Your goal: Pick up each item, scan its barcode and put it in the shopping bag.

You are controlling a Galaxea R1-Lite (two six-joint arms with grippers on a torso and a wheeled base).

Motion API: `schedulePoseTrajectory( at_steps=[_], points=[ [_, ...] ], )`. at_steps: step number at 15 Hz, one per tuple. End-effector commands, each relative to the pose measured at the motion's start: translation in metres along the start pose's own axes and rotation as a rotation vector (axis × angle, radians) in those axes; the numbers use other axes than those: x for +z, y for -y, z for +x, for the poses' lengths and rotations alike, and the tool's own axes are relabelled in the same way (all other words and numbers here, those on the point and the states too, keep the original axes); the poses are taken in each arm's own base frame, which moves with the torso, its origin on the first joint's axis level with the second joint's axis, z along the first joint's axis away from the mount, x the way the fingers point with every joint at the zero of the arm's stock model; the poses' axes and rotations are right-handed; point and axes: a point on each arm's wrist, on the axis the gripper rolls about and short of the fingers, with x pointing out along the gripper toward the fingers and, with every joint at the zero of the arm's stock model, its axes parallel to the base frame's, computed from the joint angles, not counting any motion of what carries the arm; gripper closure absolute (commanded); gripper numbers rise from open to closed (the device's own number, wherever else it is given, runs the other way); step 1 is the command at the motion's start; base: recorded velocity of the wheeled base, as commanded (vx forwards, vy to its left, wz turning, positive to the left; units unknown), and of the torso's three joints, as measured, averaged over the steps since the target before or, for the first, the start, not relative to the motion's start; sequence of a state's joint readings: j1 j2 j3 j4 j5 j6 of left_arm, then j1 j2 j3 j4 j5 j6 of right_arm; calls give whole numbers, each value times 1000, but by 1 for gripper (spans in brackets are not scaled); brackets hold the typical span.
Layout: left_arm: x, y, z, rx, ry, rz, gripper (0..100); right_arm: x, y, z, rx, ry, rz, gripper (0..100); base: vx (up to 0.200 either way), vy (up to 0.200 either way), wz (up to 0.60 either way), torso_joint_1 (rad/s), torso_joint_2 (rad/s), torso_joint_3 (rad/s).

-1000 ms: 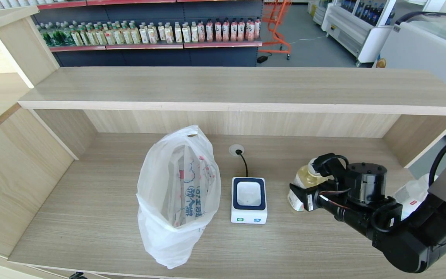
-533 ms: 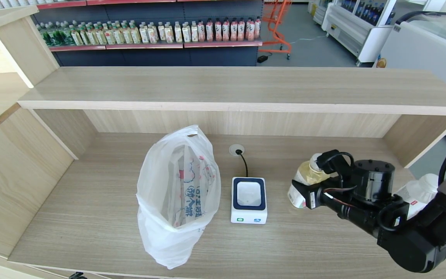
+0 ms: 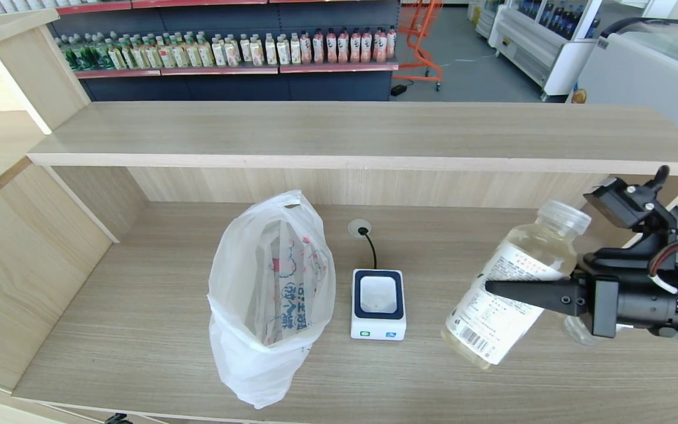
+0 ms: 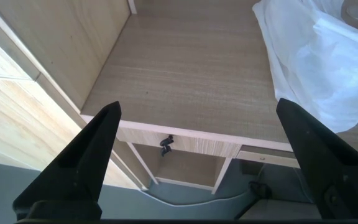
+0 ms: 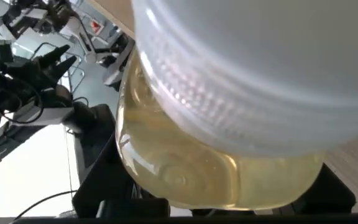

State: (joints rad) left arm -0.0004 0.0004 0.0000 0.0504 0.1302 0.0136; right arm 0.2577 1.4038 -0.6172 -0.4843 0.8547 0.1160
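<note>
Your right end effector [image 3: 504, 282] is clamped across the middle of a clear bottle [image 3: 512, 312] of pale yellow liquid. One dark finger lies across the white label. The bottle hangs tilted above the right part of the desk [image 3: 139, 330], white cap up and toward the right side wall [image 3: 627, 218], base down toward the near edge. Its barcode [image 3: 472, 337] sits at the lower end of the label, facing up toward the head camera. In the right wrist view the bottle [image 5: 185, 168] sits right against the lens.

The scanner [image 3: 378, 303] lies flat at mid-desk, window up, with a strip of bare desk between it and the bottle. Its cable [image 3: 371, 250] runs back to a round port in the desk.

The shopping bag [image 3: 271, 294] stands just left of the scanner, nearly touching it. Its mouth is open and there is nothing inside; its lower end reaches the desk's near edge.

A broad stretch of desk runs from the bag to the left side wall [image 3: 21, 277]. An upper ledge [image 3: 339, 132] overhangs the back.

Your left end effector [image 4: 197, 168] has its fingers spread wide, holding nothing. It hangs off the desk's [image 4: 191, 74] near-left edge, with the shopping bag [image 4: 328, 56] off to one side.
</note>
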Motion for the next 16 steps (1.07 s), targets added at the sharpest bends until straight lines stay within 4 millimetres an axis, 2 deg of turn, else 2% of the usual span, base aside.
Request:
schedulePoseTrajectory(
  at_steps=[1,4,9,16],
  points=[
    [0,0,0,1,0,0,0,11,-27,-13,103,44,-88,100,0,0,0,0,0,0],
    [0,0,0,1,0,0,0,11,-38,-7,174,27,-100,100,0,0,0,0,0,0],
    [0,0,0,1,-1,0,0,9,-43,0,213,10,-88,100,0,0,0,0,0,0],
    [0,0,0,2,-1,0,0,19,-52,5,261,5,2,100,0,0,0,0,0,0]
  ],
)
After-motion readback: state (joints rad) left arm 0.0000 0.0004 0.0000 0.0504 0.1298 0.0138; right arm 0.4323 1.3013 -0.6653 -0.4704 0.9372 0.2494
